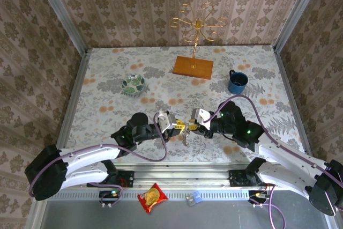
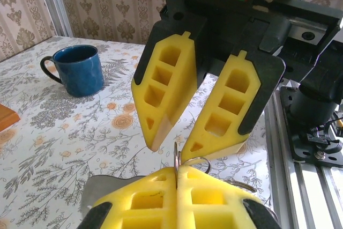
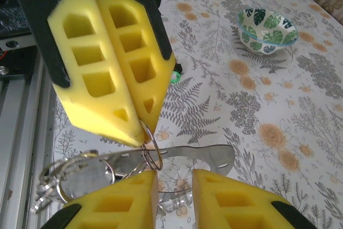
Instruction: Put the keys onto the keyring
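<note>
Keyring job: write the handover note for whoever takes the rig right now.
Left gripper: shut on the keyring, held above the table.
Right gripper: open around the ring, not clamped.
Keys: a flat metal key lies across the ring and a metal bunch hangs beside it. A small green thing on the table behind may be a key.
Done: ring pinched and presented.
Left: threading. Whether any key is on yet cannot be told.
</note>
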